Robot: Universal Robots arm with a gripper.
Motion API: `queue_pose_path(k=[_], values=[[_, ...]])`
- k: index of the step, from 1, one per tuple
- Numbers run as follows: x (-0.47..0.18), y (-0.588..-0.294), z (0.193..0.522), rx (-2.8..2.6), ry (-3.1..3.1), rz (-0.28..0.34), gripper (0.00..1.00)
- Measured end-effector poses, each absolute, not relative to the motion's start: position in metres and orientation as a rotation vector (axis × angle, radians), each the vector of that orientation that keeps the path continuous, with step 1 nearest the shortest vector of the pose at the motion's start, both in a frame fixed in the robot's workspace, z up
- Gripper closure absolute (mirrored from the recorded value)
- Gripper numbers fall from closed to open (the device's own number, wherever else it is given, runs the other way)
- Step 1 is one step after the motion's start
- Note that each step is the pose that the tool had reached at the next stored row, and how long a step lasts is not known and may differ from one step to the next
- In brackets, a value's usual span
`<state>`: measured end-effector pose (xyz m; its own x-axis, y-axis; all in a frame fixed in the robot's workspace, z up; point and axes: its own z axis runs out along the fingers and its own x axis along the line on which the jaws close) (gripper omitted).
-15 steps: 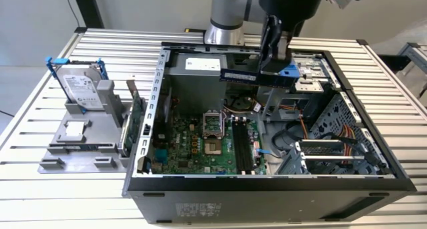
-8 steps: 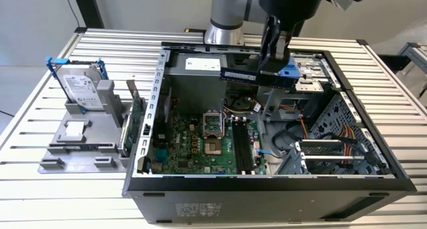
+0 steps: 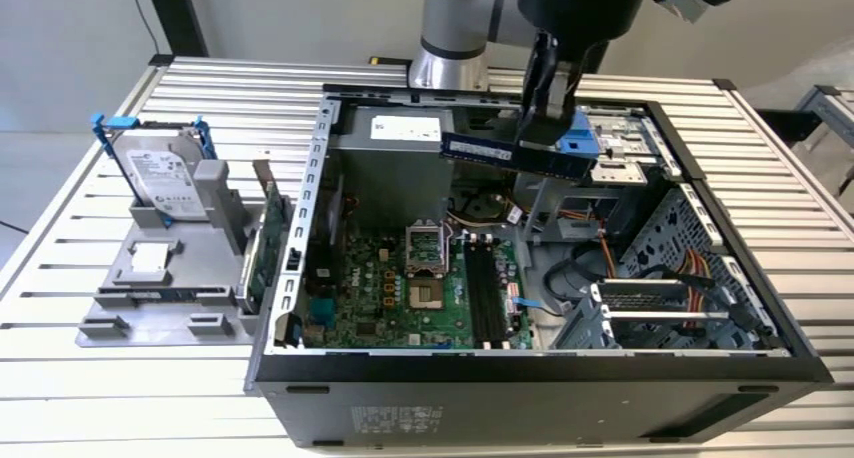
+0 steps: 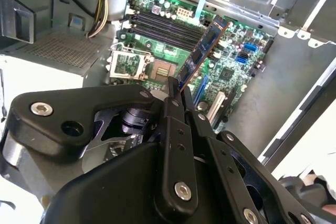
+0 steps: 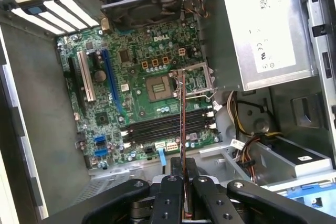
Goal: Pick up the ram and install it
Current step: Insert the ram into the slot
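Gripper (image 3: 545, 128): fingers closed on the ram (image 3: 487, 150), clamping the stick on its flat faces at about mid-length. In both wrist views the stick projects straight out from between the fingers (image 5: 170, 192), edge toward the board.

Ram position: held in the air above the open computer case (image 3: 534, 373), over the far half of the interior, touching nothing but the gripper. In the exterior view it hangs tilted, with its length running down from that view's left to its right.

Below it: the motherboard (image 3: 387, 293) on the case floor, with the CPU socket (image 3: 424, 268) and, just beside it, the bank of black memory slots (image 3: 487, 298). In the first wrist view the memory slots (image 5: 163, 127) appear empty.

Step in hand, as judged: pick-up is done and the ram is carried over the case — installation is not yet done.

Finding: the stick lies across the slots, not along them. Seating calls for its length lined up with one slot and its contact edge facing down — then a square, even press.

Outside the case: a hard drive (image 3: 167, 173) in blue rails and an expansion card (image 3: 271, 243) stand on a grey rack.
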<state>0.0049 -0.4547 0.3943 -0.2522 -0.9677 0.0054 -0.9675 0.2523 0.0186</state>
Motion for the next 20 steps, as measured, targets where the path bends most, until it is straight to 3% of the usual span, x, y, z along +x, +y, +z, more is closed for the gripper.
queue_pose_path(k=[20], values=[[0.0049, -0.4547, 0.3943, 1.759, -2.585, -0.019, 1.0]])
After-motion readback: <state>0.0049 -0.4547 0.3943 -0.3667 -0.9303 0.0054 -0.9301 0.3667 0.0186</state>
